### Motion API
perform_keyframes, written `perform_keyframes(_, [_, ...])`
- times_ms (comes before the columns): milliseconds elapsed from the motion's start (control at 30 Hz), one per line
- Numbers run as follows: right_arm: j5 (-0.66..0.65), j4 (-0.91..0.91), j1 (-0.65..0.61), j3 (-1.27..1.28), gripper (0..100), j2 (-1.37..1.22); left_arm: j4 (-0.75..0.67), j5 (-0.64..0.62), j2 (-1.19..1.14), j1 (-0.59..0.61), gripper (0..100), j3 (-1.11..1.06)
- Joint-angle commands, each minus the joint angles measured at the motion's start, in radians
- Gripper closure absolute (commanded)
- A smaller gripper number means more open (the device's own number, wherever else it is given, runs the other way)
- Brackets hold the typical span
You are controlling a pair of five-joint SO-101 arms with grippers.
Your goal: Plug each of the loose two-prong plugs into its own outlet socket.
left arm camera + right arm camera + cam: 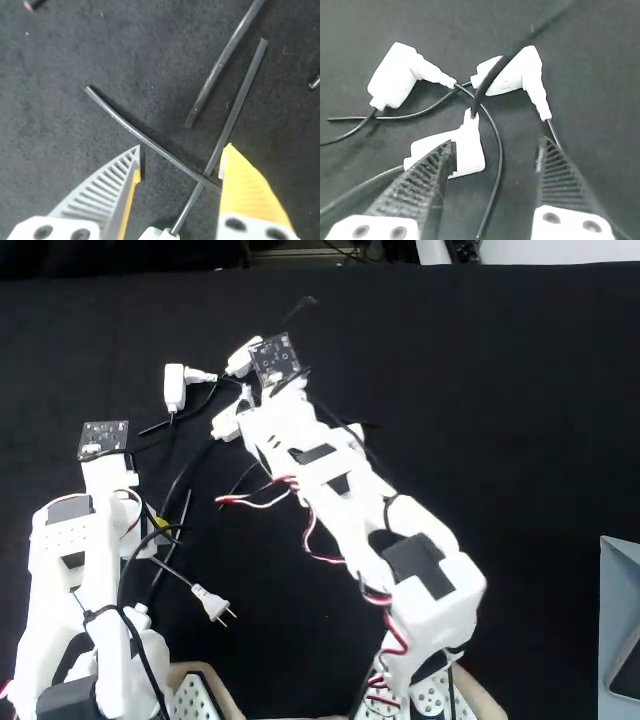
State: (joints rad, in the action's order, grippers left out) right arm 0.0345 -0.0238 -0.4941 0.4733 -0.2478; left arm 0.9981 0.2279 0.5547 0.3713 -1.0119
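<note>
High view showed the two-prong plug (210, 601) lying loose on the black table (520, 410) just beside the left arm (80, 570). Its prongs pointed away from that arm and its cord ran back toward it. The right arm (340, 490) stretched to the far middle of the table, where its wrist covered its own fingers and part of a cluster of white pieces. A white block (173, 387) lay clear beside that cluster, but whether it was a plug or a socket could not be made out. A grey object (620, 620) was cut off by the picture's edge. Left wrist view had the left gripper (183, 147) with its fingers apart, holding nothing, above crossing black cables (150, 142) that each had an end in frame. Right wrist view had the right gripper (496, 141) spread wide and empty over the cluster. A flat white piece (465, 150) sat partly hidden behind one finger, and whether they touched was unclear. A rounded white piece (517, 72) lay farther off, crossed by a thick black cable (487, 80), with the white block's narrow tip nearly meeting it.
</note>
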Motion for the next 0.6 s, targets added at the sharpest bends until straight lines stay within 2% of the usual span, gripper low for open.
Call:
perform_keyframes(0, [-0.011,-0.1,-0.02,0.004,79.0,0.205,-0.014,-0.003,0.026,0.012,74,0.01])
perform_keyframes(167, [-0.012,-0.321,-0.051,0.105,84.5,0.539,-0.014,-0.003,0.026,0.013,74,0.015])
perform_keyframes(367, [-0.026,-0.683,-0.051,0.199,97.8,0.842,-0.014,-0.003,0.026,0.016,74,0.016])
perform_keyframes(467, [-0.066,-0.83,-0.078,0.254,95.8,0.888,-0.012,-0.009,0.026,0.061,74,0.038])
perform_keyframes(567, [-0.06,-0.893,-0.135,0.331,87.7,0.895,-0.011,-0.018,0.026,0.15,74,0.068])
